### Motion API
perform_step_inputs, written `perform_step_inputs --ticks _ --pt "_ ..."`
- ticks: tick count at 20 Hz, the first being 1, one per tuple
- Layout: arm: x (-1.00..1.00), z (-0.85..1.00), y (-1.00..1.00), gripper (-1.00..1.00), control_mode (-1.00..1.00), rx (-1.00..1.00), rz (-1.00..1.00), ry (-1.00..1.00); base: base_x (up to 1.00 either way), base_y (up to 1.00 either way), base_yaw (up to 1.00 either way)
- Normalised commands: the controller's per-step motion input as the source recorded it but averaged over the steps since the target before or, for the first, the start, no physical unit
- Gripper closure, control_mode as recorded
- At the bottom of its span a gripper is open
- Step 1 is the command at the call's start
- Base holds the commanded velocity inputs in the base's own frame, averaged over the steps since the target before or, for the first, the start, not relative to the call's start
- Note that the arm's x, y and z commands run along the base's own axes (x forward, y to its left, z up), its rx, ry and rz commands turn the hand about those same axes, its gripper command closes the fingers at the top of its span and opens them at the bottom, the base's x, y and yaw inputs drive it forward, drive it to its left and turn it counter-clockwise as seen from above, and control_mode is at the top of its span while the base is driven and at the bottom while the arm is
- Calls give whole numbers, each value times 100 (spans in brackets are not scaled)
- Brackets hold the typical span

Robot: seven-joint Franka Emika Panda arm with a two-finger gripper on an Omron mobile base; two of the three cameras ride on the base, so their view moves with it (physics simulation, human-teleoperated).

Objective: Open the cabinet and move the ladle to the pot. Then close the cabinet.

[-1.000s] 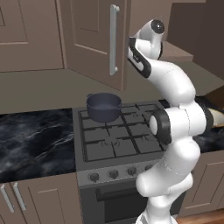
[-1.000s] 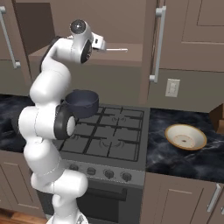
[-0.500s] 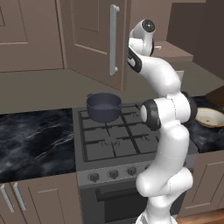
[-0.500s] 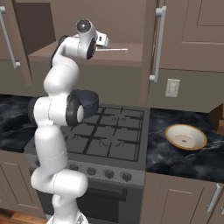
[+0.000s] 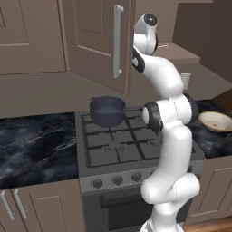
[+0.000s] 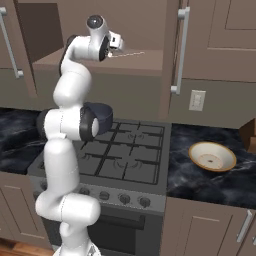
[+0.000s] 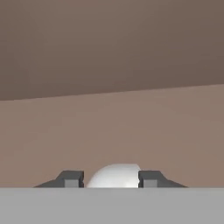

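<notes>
The cabinet (image 6: 100, 67) stands open, with its left door (image 5: 97, 41) swung out toward me. On its shelf lies the ladle (image 6: 131, 53), thin silvery handle pointing right. My gripper (image 6: 114, 50) reaches onto the shelf at the ladle's left end. In the hand view, the ladle's white rounded end (image 7: 114, 176) sits between the dark fingertips (image 7: 151, 178), and the gripper (image 7: 112, 177) is shut on it. The dark blue-grey pot (image 5: 107, 110) stands on the stove's back left burner, below the cabinet; my arm partly hides the pot (image 6: 104, 116) in the right base view.
A shallow tan dish (image 6: 212, 156) rests on the black marble counter right of the stove (image 6: 130, 155). A brown box (image 6: 249, 135) sits at the far right edge. The open door's long handle (image 5: 118, 41) hangs just left of my hand.
The arm has straightened and lifted, pushing the hand further onto the cabinet shelf. The jaws have closed in on the ladle's end.
</notes>
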Motion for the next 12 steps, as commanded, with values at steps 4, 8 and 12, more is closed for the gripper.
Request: perform_step_inputs --ticks 4,8,12 --pt "-1 -22 1 100 -100 0 0 15 0 0 0" --pt "-18 -11 0 100 -100 0 0 6 0 0 0" --pt "-82 0 0 100 -100 2 0 -6 0 0 0"
